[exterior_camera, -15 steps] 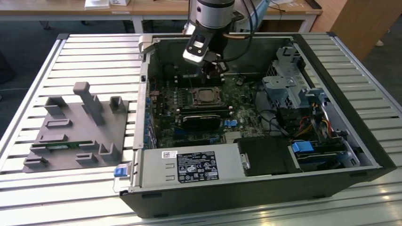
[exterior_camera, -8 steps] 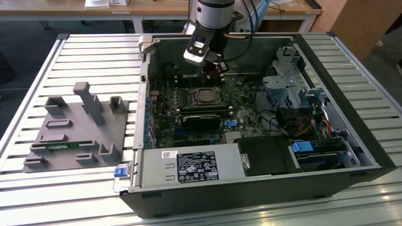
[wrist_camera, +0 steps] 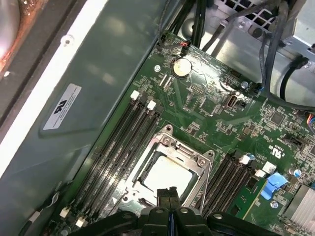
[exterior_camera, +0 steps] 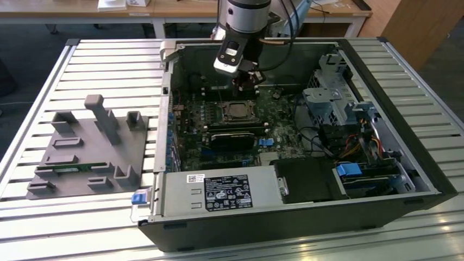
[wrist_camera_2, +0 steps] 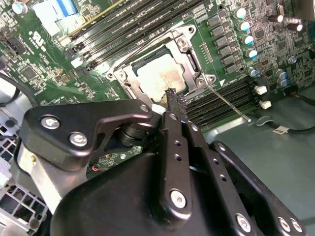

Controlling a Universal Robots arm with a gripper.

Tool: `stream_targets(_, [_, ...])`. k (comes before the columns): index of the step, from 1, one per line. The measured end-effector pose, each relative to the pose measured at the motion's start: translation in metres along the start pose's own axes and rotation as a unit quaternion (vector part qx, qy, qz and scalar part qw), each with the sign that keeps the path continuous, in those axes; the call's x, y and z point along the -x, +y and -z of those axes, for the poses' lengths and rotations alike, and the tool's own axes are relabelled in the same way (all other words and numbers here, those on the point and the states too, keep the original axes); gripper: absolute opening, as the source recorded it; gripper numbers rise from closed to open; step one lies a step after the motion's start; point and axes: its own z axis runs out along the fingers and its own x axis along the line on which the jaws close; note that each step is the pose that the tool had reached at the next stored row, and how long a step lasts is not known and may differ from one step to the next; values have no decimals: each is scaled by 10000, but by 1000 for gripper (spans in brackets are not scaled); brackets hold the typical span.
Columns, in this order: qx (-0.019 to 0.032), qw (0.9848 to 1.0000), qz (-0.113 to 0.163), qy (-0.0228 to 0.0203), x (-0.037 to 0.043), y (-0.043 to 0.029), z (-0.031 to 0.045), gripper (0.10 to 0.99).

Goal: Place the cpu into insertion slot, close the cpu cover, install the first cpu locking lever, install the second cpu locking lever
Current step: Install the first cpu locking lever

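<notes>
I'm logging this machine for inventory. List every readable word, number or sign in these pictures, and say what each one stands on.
No print can be quoted; all of it is too small or blurred.
Small white sticker on the power supply: unreadable.
Black label beside it: unreadable.
White wall sticker on the case wall: blurred.
Cable tag on a black cable: blurred.
White markings on the circuit board: too small.

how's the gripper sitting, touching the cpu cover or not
Cannot tell. In the second wrist view the shut gripper overlaps the edge of the cpu cover, hiding any contact or gap.
</notes>
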Motion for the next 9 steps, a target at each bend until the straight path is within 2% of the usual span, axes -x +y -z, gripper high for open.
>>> stream_targets(4, [-4, 9997, 240, 3, 0, 0, 0, 106])
stream_targets(9, [-8, 9985, 551, 6, 0, 0, 0, 106])
